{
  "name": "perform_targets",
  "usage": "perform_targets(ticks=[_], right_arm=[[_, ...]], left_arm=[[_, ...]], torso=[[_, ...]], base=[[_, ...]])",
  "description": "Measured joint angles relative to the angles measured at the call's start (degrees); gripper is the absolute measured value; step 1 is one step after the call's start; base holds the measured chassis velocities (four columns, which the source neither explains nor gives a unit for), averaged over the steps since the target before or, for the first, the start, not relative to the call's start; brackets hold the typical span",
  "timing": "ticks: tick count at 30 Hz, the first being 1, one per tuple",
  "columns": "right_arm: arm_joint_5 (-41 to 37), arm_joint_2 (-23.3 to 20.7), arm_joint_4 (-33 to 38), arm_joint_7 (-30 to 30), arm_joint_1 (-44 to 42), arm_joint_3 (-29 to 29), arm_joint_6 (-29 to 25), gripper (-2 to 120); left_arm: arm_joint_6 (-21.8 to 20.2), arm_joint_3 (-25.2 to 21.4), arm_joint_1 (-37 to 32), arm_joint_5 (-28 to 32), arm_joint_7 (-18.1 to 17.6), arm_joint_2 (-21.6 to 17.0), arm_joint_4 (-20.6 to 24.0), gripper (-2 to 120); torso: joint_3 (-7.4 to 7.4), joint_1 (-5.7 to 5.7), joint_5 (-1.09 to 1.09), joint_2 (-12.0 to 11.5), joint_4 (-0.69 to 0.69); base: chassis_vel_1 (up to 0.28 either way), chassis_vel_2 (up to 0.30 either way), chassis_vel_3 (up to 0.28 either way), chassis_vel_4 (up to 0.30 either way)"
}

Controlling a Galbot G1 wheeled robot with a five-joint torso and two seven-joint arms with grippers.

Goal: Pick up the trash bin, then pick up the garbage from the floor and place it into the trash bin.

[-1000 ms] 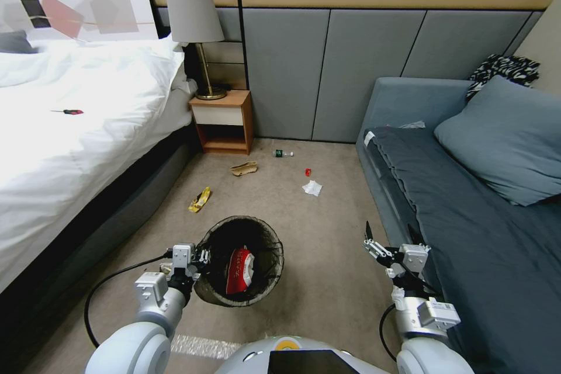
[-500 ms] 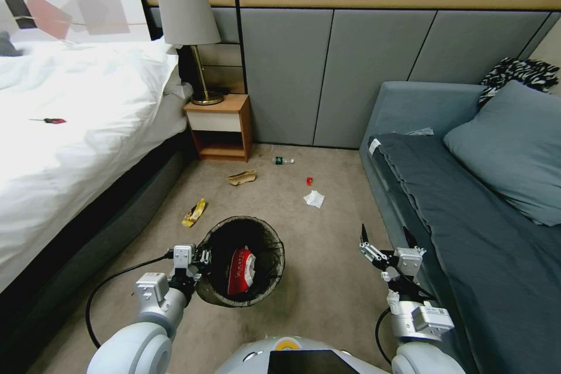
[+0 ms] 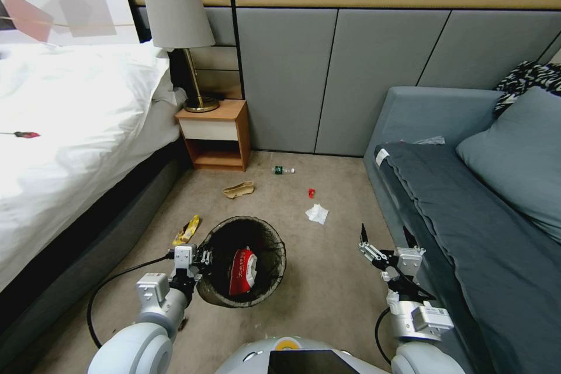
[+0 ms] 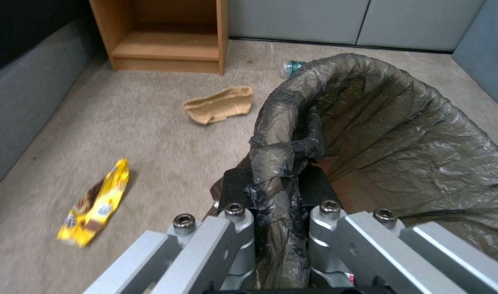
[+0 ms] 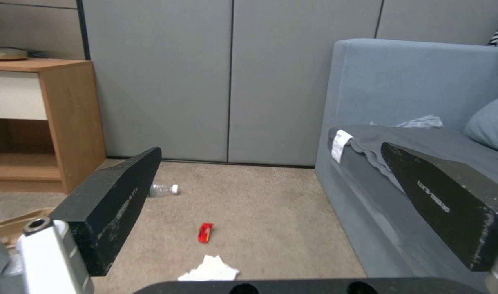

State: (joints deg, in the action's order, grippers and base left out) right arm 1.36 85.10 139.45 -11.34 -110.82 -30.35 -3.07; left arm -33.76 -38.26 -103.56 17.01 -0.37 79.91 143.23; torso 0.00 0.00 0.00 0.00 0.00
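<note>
Bin held, floor litter mostly left.
Left gripper (image 3: 196,257) clamped on trash bin (image 3: 242,295) rim liner, red wrapper (image 3: 240,263) inside; right gripper (image 3: 383,243) wide open, empty, beside sofa (image 3: 421,105). Yellow wrapper (image 3: 186,229), cardboard (image 3: 238,189), bottle (image 3: 283,170), red scrap (image 3: 311,193), white paper (image 3: 317,213) remain on carpet.

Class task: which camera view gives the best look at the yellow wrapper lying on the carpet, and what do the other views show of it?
The left wrist view: the yellow wrapper lies close and whole on bare carpet beside the trash bin. In the head view it is small, near the bed's base and the bin's rim. The right wrist view looks toward the sofa and other litter instead.
</note>
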Motion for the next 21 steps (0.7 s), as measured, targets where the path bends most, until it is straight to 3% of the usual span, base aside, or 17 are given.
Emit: perform_targets(ticks=[21], right_arm=[[-0.04,-0.4,-0.16,-0.11,-0.1,0.44,-0.19,100]], left_arm=[[-0.03,-0.01,-0.76,0.03,0.0,0.21,0.0,7]], torso=[[0.0,0.0,0.0,0.0,0.0]], base=[[-0.172,0.168,0.174,-0.179]])
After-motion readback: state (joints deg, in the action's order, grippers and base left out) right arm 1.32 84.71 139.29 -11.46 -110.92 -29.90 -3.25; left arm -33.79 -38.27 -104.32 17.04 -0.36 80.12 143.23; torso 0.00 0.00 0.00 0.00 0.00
